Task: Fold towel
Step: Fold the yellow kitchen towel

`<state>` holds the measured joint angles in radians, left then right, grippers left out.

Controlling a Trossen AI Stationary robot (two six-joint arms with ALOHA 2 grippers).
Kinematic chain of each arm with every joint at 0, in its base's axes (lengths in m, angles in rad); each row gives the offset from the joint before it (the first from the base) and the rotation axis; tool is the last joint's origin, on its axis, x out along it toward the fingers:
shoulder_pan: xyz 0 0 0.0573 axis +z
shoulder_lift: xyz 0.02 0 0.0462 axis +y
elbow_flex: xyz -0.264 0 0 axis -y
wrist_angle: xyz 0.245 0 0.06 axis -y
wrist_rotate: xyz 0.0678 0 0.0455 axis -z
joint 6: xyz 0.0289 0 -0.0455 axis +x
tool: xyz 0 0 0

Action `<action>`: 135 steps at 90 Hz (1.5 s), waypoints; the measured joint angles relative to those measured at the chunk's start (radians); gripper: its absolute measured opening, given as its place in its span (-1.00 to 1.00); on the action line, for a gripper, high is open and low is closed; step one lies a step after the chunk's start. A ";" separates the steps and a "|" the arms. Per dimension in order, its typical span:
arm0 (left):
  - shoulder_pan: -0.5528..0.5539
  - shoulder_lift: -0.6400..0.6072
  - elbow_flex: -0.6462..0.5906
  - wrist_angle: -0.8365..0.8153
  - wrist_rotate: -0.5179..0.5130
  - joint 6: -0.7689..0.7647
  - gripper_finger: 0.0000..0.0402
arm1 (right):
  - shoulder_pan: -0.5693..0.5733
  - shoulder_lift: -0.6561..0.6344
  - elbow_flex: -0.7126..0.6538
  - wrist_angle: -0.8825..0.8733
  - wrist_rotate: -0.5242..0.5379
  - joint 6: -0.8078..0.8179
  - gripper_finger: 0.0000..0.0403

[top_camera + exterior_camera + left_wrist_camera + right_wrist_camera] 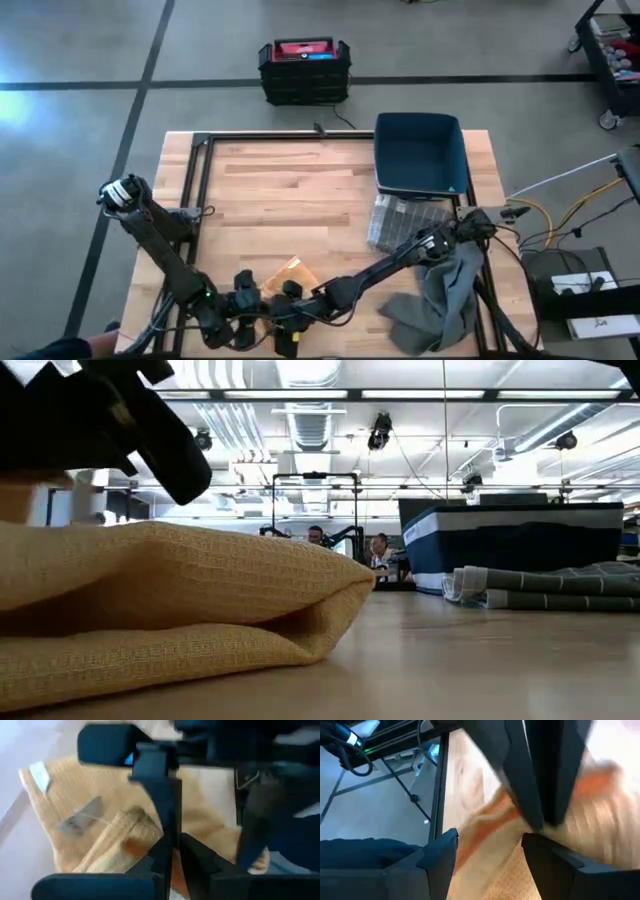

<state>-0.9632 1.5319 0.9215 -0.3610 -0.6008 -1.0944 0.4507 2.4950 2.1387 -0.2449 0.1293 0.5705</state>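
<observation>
Wooden table (300,190), near edge: yellow towel (290,275), partly folded. Left gripper (172,855) fingers pressed together, pinching a towel fold; right gripper (490,855) fingers spread over the cloth.

Towel (170,610): yellow cloth, coarse waffle weave, matt, soft rounded fold noted. Table (290,200): pale wood planks, smooth, faint sheen seen in the low view. Bin (420,155): dark blue, smooth, plastic-looking. Grey cloths (440,295): soft, matt, rumpled. Left gripper (172,855) and right gripper (490,850): black, matt, hard plastic-like finish recorded.
</observation>
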 joint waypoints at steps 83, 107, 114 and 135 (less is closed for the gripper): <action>-0.107 0.178 0.009 0.088 -0.073 -0.176 -0.90 | 0.019 -0.042 -0.082 -0.079 -0.053 -0.421 -0.08; -0.173 0.213 0.003 -0.030 0.088 -0.290 -0.90 | 0.018 0.009 -0.121 -0.060 -0.048 -0.540 -0.22; -0.183 0.190 0.003 -0.027 0.074 -0.308 -0.90 | 0.009 -0.015 -0.102 -0.081 -0.051 -0.562 -0.26; -0.179 0.120 0.049 0.055 -0.129 -0.216 -0.90 | 0.001 -0.136 -0.030 -0.306 -0.053 -0.617 -0.35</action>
<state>-1.1423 1.6516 0.9703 -0.3062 -0.7295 -1.3103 0.4515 2.3587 2.1087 -0.5512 0.0759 -0.0469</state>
